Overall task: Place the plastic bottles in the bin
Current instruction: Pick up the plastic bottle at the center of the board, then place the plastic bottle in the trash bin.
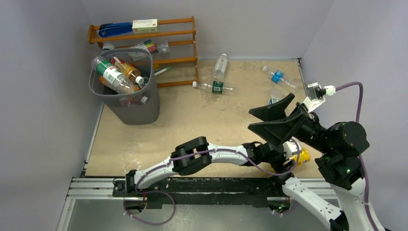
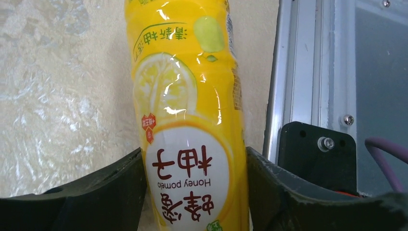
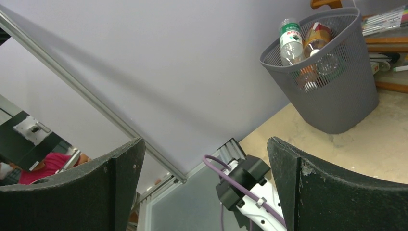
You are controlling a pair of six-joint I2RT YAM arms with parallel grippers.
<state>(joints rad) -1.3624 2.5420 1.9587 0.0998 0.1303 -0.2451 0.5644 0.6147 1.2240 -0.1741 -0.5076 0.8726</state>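
- Lying on the sandy table (image 1: 192, 130) at the lower right of the top view, just beside the metal rail (image 2: 293, 72), a yellow plastic bottle with a pomelo label (image 2: 187, 120) sits between the fingers of the left claw (image 2: 195, 159), which pinch it on both sides.
- The right claw (image 3: 206, 149) hangs raised off the table, spread wide and empty.
- A grey plastic bin with mesh walls (image 1: 139, 108) stands at upper left, heaped with clear and orange bottles (image 1: 113, 74).
- Four loose clear bottles lie toward the back wall, well apart from the bin: a white-capped bottle (image 1: 220, 65), a green-labelled bottle (image 1: 214, 87) and two blue-labelled bottles (image 1: 276, 76).
- An orange wooden rack (image 1: 178, 33) stands just behind the bin.
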